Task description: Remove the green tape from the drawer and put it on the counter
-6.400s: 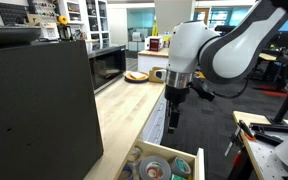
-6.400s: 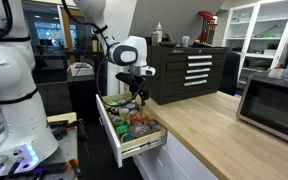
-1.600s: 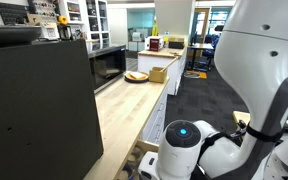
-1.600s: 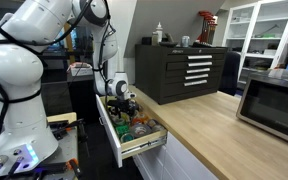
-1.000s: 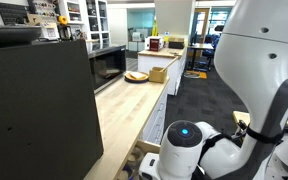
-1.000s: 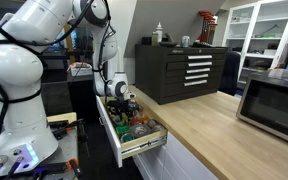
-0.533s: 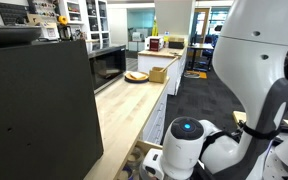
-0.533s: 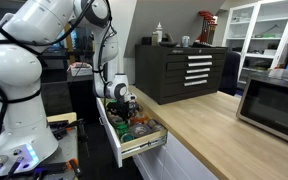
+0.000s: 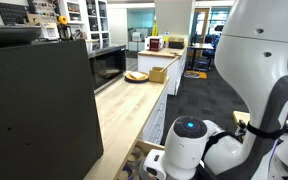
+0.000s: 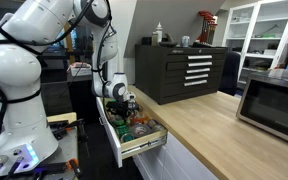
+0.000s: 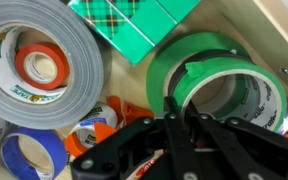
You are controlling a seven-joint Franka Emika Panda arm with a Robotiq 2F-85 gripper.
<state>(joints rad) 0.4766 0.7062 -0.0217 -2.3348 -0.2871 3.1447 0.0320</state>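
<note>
The wrist view shows the green tape [image 11: 219, 80], a light green ring with a hollow centre, lying in the drawer [image 11: 264, 30] at the right. My gripper [image 11: 183, 122] reaches down onto the roll's near wall, and its two black fingers [image 11: 170, 135] are shut on that wall. In an exterior view the arm bends down into the open white drawer [image 10: 115, 143], with the gripper [image 10: 123, 104] low among its contents. The light-wood counter [image 10: 209, 135] runs beside the drawer, and in an exterior view the counter [image 9: 124, 115] stretches away from it.
A big silver-grey tape roll with an orange core [image 11: 34, 65], a blue roll [image 11: 32, 155] and a green plaid box [image 11: 144, 22] crowd the drawer. On the counter stand a microwave [image 10: 274, 100] and a large black box [image 9: 39, 100]. A black tool chest [image 10: 184, 70] stands behind.
The jaws have closed over the last second, from apart to shut on the green tape's wall. The arm has moved down into the drawer.
</note>
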